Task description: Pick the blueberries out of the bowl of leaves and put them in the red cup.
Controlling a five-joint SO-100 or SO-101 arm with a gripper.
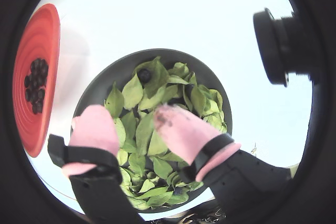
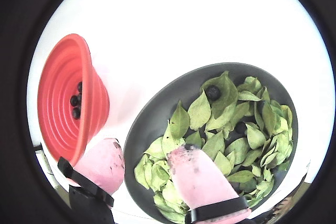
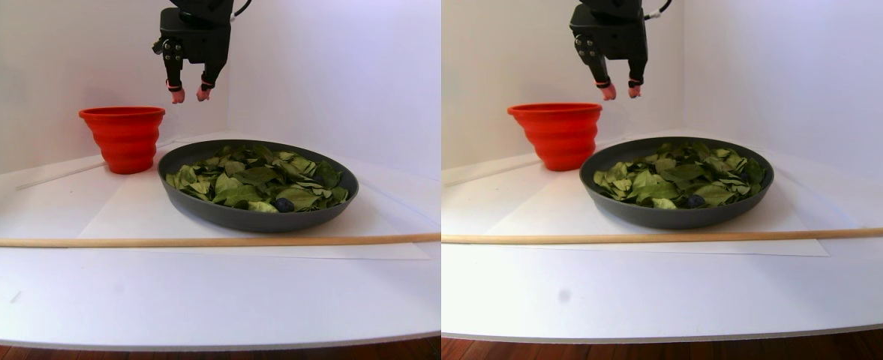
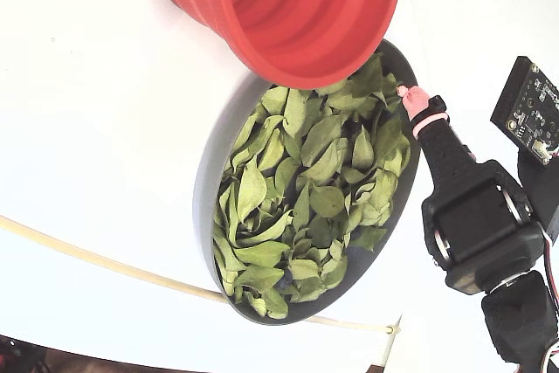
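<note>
Left to right in a wrist view: the red cup [image 1: 37, 80] sits at the left edge, tipped toward the lens by the fisheye, with a cluster of blueberries [image 1: 35, 86] on its floor. Right of it, close beside the cup, is the dark grey bowl [image 1: 105, 80], heaped with light green leaves [image 1: 152, 140]. One blueberry [image 1: 144, 75] lies on the leaves near the far side of the heap. My gripper [image 1: 134, 124] hangs over the near part of the bowl, its pink-tipped fingers [image 1: 181, 129] spread with a leaf-filled gap between them; nothing is held. A black lens housing [image 1: 278, 48] pokes in at upper right.

In the other wrist view I see the cup [image 2: 63, 103] at left with four berries [image 2: 76, 100] showing, then the bowl [image 2: 157, 114], with a berry [image 2: 212, 92] on top of the leaves [image 2: 226, 129] and a darker one [image 2: 240, 127] half tucked under leaves.

In the stereo pair view the gripper [image 3: 189, 94] is high above, over the gap between cup [image 3: 122, 139] and bowl [image 3: 246, 217]. A berry [image 3: 284, 204] shows at the bowl's front edge. A wooden rod [image 3: 111, 241] crosses the white table [image 3: 186, 300] in front.

The fixed view shows the cup [image 4: 306, 6] overlapping the bowl [image 4: 214, 181] rim, one pink fingertip [image 4: 409, 95] over the right rim.
</note>
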